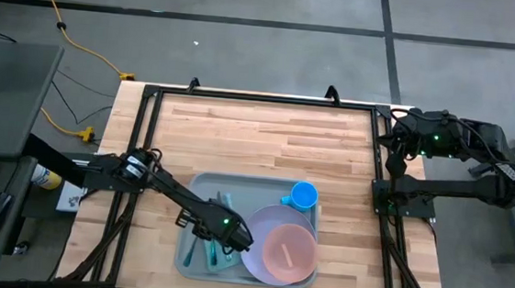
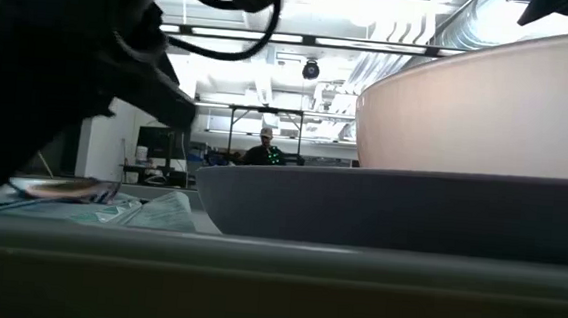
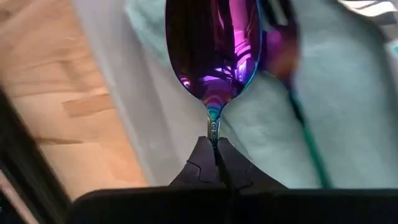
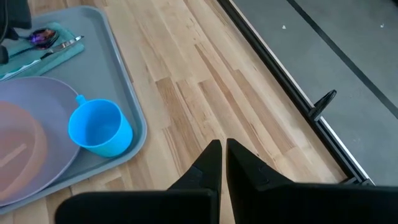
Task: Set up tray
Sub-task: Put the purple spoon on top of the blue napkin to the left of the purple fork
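The pale grey-green tray (image 1: 200, 195) lies at the table's near middle. On it stand a lavender plate (image 1: 258, 254) with a pink bowl (image 1: 288, 249), and a blue cup (image 1: 303, 195). A teal napkin (image 3: 348, 93) covers the tray's left part, with another utensil (image 3: 281, 46) lying on it. My left gripper (image 3: 214, 149) is above the napkin, shut on an iridescent purple spoon (image 3: 211, 50). My right gripper (image 4: 219, 155) is shut on nothing, above the bare wood at the table's far right. My left gripper pinches the spoon's thin neck (image 3: 213, 126), just behind its bowl, between its two fingertips. The fingers come from above, slanting steeply down. The spoon's bowl sticks out beyond the fingertips, low over the napkin (image 2: 150, 210). Whether it rests there I cannot tell, and the handle is hidden.
A knife (image 4: 62, 46) lies on the napkin beside the spoon. Bare wood (image 1: 267, 136) spreads from the tray to the table's far edge. A black frame (image 1: 261, 96) runs round the table. A person (image 2: 264, 153) shows far off in the room behind.
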Robot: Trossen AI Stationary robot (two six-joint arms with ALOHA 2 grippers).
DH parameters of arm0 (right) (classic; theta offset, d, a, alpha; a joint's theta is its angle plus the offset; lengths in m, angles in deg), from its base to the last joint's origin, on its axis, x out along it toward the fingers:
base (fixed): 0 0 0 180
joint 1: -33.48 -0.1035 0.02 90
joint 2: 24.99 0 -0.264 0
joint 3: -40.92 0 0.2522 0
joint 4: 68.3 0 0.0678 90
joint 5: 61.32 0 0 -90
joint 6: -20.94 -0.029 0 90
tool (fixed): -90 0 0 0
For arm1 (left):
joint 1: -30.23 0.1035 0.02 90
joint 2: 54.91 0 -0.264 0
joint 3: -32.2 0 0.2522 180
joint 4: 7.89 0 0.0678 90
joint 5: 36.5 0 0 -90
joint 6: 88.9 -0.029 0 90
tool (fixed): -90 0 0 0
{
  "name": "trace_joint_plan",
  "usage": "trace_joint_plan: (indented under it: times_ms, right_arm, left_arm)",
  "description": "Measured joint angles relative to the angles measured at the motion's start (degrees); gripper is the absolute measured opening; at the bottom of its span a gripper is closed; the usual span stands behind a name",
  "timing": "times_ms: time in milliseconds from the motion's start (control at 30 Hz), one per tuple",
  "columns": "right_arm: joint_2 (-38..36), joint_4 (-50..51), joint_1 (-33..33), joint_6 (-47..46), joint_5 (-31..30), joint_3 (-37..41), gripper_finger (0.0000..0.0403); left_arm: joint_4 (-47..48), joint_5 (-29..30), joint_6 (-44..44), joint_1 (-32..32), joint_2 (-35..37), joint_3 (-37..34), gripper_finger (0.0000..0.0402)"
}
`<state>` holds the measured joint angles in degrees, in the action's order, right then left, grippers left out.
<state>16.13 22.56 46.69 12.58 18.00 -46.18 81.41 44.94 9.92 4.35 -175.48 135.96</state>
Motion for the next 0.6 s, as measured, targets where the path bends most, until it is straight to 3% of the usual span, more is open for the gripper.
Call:
trace_joint_plan:
  times_ms: [233,600]
  right_arm:
    - [0.0,0.0,0.0,-0.3,0.1,0.0,0.0]
    - [0.0,0.0,0.0,-0.4,0.0,0.0,0.0]
  left_arm:
    - [-5.7,0.9,0.0,0.8,-0.6,0.2,0.0007]
    - [-0.5,5.8,-1.0,4.3,-0.7,3.9,0.0007]
